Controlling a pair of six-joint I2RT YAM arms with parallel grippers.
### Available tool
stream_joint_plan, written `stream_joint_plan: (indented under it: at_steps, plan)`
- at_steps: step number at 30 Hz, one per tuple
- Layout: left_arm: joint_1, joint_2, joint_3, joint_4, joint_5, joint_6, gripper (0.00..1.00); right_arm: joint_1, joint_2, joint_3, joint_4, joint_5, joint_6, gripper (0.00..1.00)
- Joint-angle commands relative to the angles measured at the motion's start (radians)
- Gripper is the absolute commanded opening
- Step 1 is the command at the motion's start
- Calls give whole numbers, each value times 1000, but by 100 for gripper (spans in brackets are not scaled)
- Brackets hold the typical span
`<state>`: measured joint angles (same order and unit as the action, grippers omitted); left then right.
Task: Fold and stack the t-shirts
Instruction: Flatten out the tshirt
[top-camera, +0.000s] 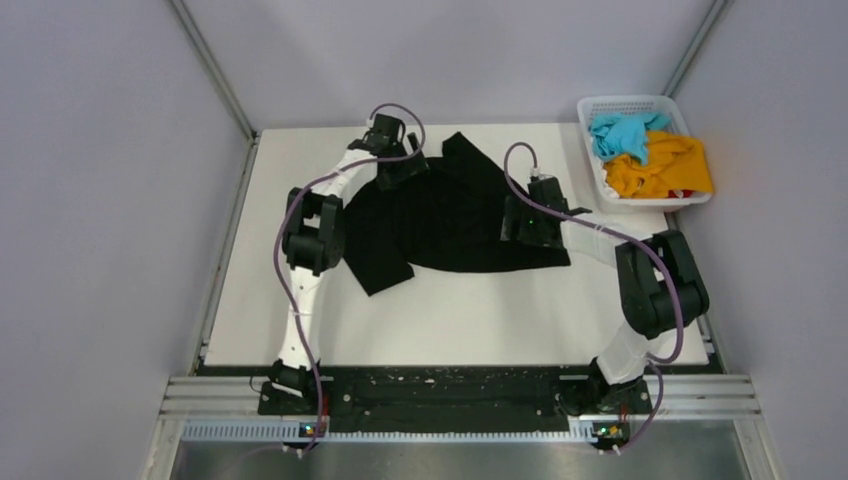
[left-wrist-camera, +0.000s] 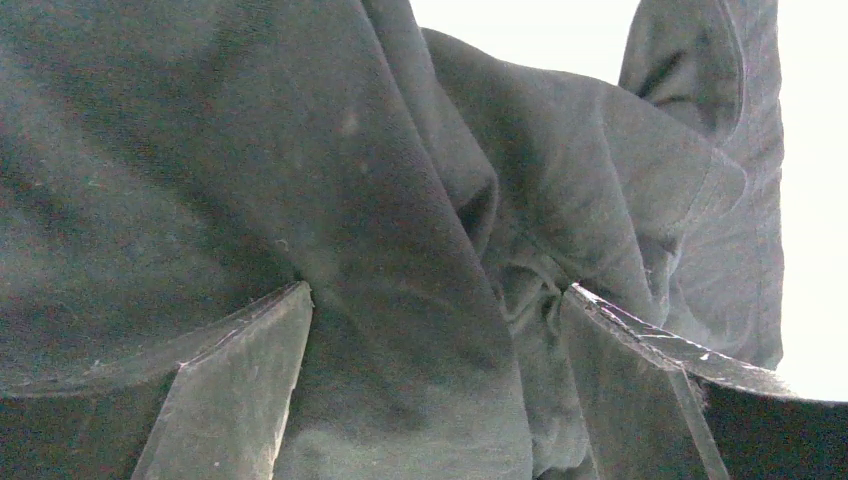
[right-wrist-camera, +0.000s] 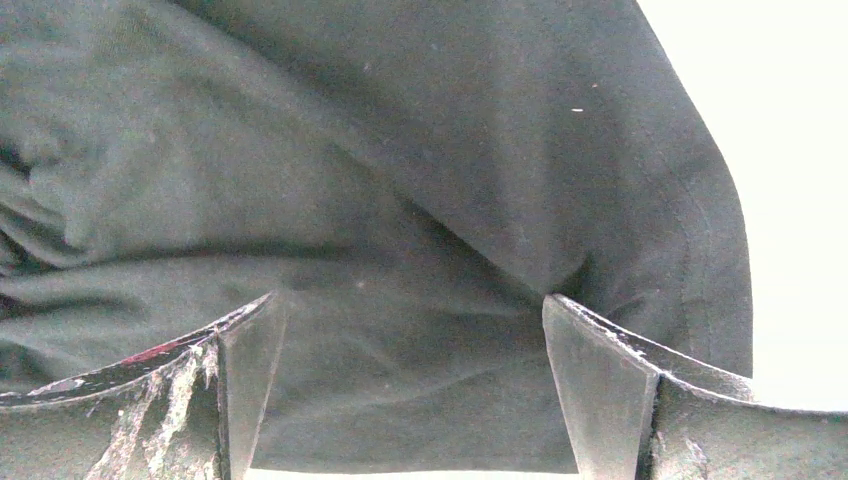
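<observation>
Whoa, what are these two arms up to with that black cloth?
Two robot arms are working on a black t-shirt that lies rumpled on the table. The left end effector and right end effector are both open, low over its fabric, not yet gripping. A turquoise t-shirt and an orange t-shirt wait crumpled in the basket.

Black shirt (top-camera: 450, 215) outspread; turquoise shirt (top-camera: 622, 133), orange shirt (top-camera: 665, 165) crumpled
</observation>
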<state>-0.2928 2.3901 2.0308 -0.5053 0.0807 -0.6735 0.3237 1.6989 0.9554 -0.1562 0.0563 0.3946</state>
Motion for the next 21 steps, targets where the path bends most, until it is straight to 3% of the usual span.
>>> stream_joint_plan:
  at_steps: [1, 5, 11, 14, 21]
  plan:
    - [-11, -64, 21, -13, 30, 69, 99, -35, -96, 39, -50, 90, 40, 99]
    - [-11, -280, -118, -9, -66, 113, 99, -40, -206, 69, -53, 147, 20, 99]
    - [-11, -692, -544, 17, -261, 80, 99, -63, -390, -5, -48, 239, 54, 99]
    - [-11, -803, -690, -81, -308, 30, 99, -86, -448, -66, -48, 258, 96, 99]
    - [-56, -946, -988, -211, -260, -83, 99, -101, -464, -106, -78, 248, 115, 99]
